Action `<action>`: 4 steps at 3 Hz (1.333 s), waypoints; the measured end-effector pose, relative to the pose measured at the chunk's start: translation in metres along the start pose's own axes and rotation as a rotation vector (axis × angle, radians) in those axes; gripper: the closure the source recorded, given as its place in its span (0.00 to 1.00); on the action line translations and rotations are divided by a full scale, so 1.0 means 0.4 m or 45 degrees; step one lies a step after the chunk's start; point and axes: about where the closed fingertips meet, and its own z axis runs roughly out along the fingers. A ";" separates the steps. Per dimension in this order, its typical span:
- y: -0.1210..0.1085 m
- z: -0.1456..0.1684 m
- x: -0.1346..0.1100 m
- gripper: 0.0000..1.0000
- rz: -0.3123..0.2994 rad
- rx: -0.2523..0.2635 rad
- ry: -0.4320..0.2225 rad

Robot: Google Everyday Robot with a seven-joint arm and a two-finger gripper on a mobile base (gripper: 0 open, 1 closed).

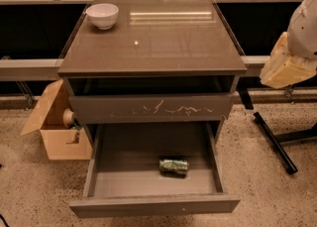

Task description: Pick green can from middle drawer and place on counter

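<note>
Sideways, mottled green can (174,166); hand (287,67) far right.

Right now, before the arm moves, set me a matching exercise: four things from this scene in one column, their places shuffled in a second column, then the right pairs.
Things
1. green can
2. white bowl
3. cardboard box
4. pincer

Places
A. on the floor, left of the cabinet
B. raised at the right edge of view, apart from the cabinet
C. lying on its side in the open middle drawer
D. on the back left corner of the counter

Pairs: 1-C, 2-D, 3-A, 4-B
</note>
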 end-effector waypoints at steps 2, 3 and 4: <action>0.010 0.080 -0.030 0.42 -0.065 -0.060 -0.149; 0.026 0.159 -0.059 0.19 -0.103 -0.130 -0.256; 0.048 0.259 -0.090 0.00 -0.125 -0.203 -0.349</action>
